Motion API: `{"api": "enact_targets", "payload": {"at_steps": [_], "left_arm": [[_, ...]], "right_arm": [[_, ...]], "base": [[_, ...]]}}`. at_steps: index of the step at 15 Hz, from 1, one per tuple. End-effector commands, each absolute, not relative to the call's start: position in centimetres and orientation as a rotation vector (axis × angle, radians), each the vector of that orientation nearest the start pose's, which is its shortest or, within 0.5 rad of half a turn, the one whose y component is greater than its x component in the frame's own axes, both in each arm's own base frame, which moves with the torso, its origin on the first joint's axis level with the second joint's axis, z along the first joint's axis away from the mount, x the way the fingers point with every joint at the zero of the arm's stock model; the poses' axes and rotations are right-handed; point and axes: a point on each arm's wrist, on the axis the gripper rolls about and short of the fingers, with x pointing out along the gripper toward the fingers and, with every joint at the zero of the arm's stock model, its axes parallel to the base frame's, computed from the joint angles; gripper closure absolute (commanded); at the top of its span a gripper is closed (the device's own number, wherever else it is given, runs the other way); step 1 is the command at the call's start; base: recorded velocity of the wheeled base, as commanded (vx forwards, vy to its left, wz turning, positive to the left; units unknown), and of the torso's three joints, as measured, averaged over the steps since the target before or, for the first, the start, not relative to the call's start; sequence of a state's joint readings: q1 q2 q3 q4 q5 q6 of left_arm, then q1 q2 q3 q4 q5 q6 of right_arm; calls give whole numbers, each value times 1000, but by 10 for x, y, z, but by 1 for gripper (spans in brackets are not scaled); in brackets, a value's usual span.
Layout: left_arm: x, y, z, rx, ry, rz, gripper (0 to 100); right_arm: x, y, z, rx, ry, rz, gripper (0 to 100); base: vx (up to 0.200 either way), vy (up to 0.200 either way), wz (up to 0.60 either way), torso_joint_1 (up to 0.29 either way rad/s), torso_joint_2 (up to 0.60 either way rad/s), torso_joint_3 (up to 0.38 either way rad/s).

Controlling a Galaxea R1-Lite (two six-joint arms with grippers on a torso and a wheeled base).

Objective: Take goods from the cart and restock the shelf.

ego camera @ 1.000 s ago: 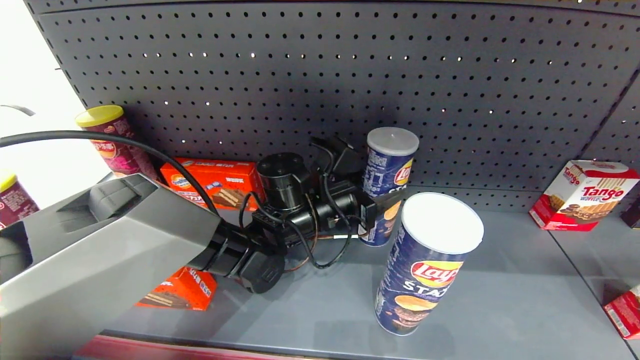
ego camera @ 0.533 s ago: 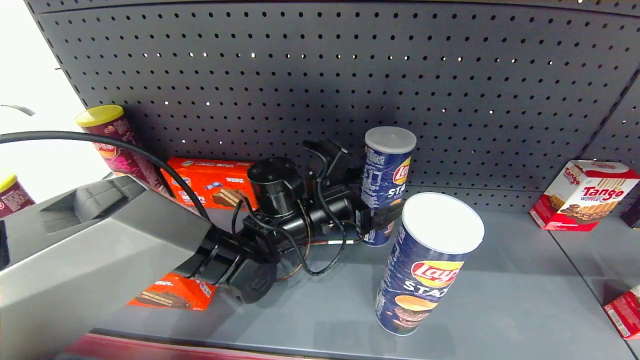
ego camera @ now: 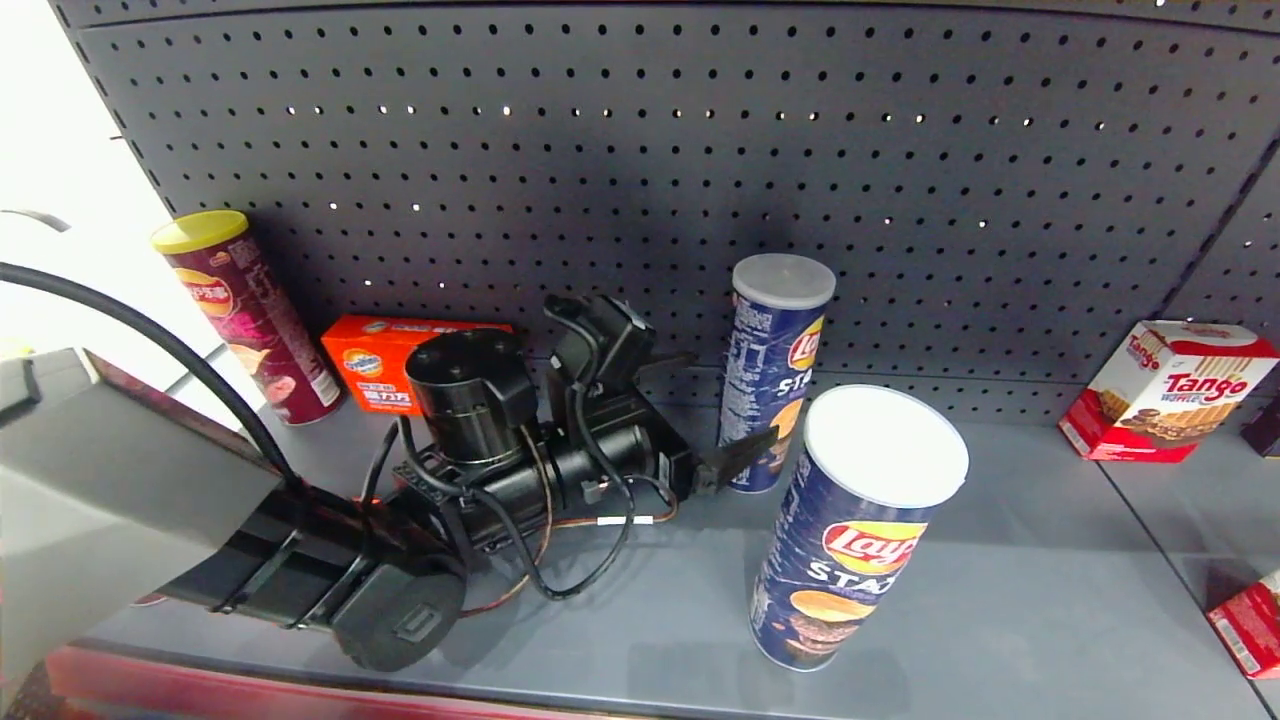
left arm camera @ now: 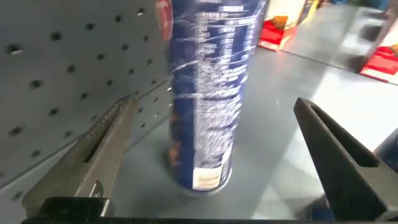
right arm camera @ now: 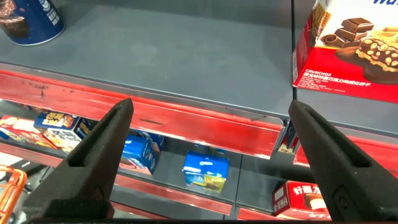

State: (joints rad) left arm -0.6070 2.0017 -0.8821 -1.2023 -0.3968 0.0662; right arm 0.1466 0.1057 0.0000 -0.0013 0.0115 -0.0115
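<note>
Shelf (ego camera: 1050, 560) bearing two upright blue chip cans: front can (ego camera: 850, 530) near the edge, rear can (ego camera: 775, 370) at the back, with the left gripper (ego camera: 718, 408) beside it, jaws spread, not touching. Orange box (ego camera: 385, 365), partly hidden behind the arm. Right gripper (right arm camera: 211, 109), jaws likewise apart.

A blue can (left arm camera: 208, 93) stands upright on the shelf (left arm camera: 280, 124) beside the pegboard (left arm camera: 62, 74), clear of the left gripper's (left arm camera: 214, 102) spread fingers (left arm camera: 93, 155).

Logos with lettering mark the front can (ego camera: 850, 540), the rear can (ego camera: 775, 370) behind it, and the red-and-white box (ego camera: 1165, 390) to its right.
</note>
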Motion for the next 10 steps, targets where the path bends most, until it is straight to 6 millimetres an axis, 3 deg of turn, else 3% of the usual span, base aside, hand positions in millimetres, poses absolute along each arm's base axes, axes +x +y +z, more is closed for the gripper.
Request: {"api": "enact_targets", "payload": {"at_steps": [1,10], "left_arm": [[295,-214,162,69,-129,-978,0],[310,-220,159,118,-59,-896,0]], "right_arm": [[-14,-2,78,-19,105,160,0],[-14,-2,78,-19,105,160,0]], "base": [[0,0,0,0,0,0],[0,0,0,0,0,0]]}}
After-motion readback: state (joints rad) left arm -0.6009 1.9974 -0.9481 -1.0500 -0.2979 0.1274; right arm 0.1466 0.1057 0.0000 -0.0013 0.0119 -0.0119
